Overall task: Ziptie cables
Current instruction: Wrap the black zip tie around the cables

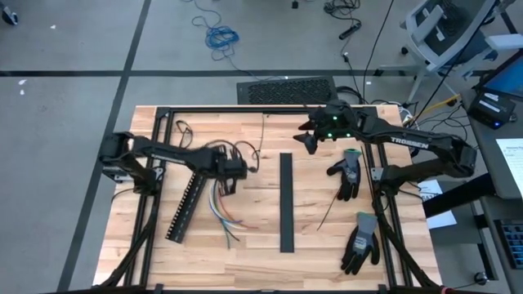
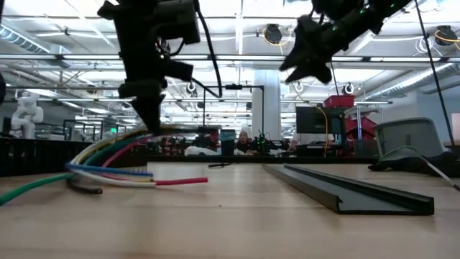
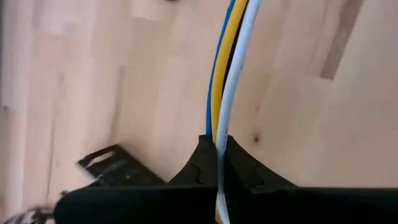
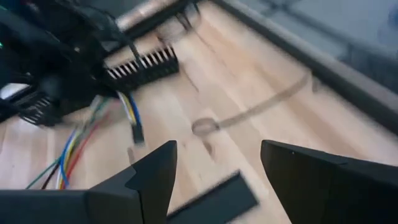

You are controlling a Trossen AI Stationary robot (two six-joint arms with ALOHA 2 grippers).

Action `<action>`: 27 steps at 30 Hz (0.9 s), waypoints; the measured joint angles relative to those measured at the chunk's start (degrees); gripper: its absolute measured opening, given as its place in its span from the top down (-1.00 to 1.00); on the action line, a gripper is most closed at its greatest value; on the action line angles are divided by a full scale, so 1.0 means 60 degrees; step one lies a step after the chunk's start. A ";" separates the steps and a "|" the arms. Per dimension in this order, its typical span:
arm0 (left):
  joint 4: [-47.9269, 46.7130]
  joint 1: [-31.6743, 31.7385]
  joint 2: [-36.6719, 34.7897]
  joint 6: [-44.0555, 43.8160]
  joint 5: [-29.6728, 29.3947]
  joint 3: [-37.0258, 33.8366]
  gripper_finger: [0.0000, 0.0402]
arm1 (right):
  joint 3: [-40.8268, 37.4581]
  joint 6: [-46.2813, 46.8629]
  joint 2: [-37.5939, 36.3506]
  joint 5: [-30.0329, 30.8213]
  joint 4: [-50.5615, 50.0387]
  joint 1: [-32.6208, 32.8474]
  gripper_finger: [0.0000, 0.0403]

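Observation:
The cables (image 1: 221, 208) are coloured wires fanning out on the wooden table toward its near edge. In the low view the cables (image 2: 115, 147) slope down from my left gripper (image 2: 152, 124), which is shut on them. The left wrist view shows blue, yellow and white wires (image 3: 225, 68) running out from my left gripper (image 3: 217, 155). My right gripper (image 1: 308, 140) hovers open above the table's far middle, well off the cables, and touches nothing. It appears raised in the low view as the right gripper (image 2: 305, 61), and its own view shows the right gripper (image 4: 217, 168) with a wide gap. My left gripper pinches the cable bundle between its two fingers (image 3: 202, 165), coming from above and pointing down. It holds the cables near the black tip (image 4: 137, 134), which hangs free just past the fingers. The held stretch (image 2: 147, 131) is lifted, and the free ends (image 2: 176, 180) lie on the table.
A black slotted duct (image 1: 185, 208) lies left of the cables, and a long black channel (image 1: 286, 202) lies mid-table. Two dark gloves (image 1: 348, 173) (image 1: 360, 242) and a thin black strip (image 1: 328, 214) lie on the right. A thin looped strip (image 4: 204, 127) rests near the far edge.

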 joint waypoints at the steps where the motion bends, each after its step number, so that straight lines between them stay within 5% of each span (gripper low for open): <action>1: 0.0007 0.0118 -0.0135 -0.0147 0.0013 0.0002 0.97 | -0.0003 0.0186 0.0226 -0.0007 0.0019 0.0000 -0.12; 8: -0.0026 0.0181 -0.0507 -0.0748 0.0054 0.0012 0.97 | 0.0013 0.1503 0.2594 0.0071 0.1722 0.0060 -0.12; 13: 0.0121 -0.0300 -0.0619 -0.1025 0.0134 0.0021 0.97 | 0.1241 0.2173 0.4397 0.0064 0.2007 0.0126 -0.12; 18: 0.0104 -0.0832 -0.0661 -0.1239 0.0123 0.0021 0.97 | 0.3677 0.3076 0.6184 0.0172 0.0775 0.0032 0.00; 27: -0.0148 -0.1016 -0.0661 -0.1078 -0.0153 0.0021 0.95 | 0.7523 0.1608 0.8645 0.0880 -0.3167 0.0085 0.26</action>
